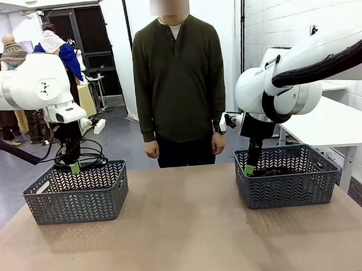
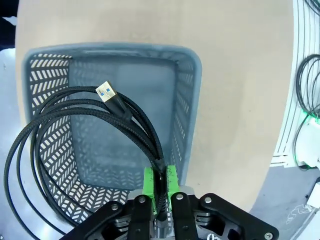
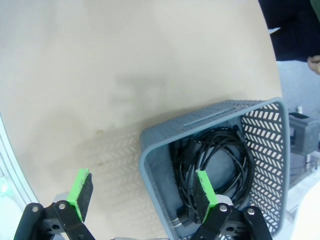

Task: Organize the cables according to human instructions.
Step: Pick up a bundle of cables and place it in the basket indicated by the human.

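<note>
Clearly my left fingers (image 2: 160, 192) pinch a light, floppy braided cable coil (image 2: 75, 135) at one bundled point, loops sagging over the left basket (image 2: 192, 95). My right fingers (image 3: 142, 195) stand wide above the right basket (image 3: 150, 150), where more cables (image 3: 215, 165) lie. Basket rims could snag loops; the surface (image 1: 186, 232) between is bare.

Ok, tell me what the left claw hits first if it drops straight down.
Likely the bare floor of the left basket; the left claw, shut on a cable, hangs above it.
</note>
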`<state>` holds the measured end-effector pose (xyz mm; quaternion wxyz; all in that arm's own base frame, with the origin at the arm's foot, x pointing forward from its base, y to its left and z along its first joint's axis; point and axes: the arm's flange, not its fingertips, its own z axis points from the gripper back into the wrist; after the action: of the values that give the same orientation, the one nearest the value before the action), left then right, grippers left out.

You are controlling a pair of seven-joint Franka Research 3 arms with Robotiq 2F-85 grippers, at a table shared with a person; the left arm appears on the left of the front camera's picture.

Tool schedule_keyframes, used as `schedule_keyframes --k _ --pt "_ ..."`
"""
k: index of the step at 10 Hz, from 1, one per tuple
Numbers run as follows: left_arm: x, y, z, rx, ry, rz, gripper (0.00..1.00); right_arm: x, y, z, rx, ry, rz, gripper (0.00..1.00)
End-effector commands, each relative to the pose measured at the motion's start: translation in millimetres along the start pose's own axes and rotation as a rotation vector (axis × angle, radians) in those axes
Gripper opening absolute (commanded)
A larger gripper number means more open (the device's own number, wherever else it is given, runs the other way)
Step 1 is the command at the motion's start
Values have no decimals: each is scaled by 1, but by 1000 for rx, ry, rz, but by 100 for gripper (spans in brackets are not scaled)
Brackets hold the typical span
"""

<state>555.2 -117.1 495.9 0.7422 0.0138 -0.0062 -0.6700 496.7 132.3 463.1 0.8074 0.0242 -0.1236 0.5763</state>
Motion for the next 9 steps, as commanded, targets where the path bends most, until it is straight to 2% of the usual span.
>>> schedule_keyframes --k 1,9 --pt "-5 10 -6 -10 -22 -71 0 1 -2 0 0 10 0 100" --pt "-14 21 -22 -21 -14 -26 0 1 -2 0 0 10 0 100"
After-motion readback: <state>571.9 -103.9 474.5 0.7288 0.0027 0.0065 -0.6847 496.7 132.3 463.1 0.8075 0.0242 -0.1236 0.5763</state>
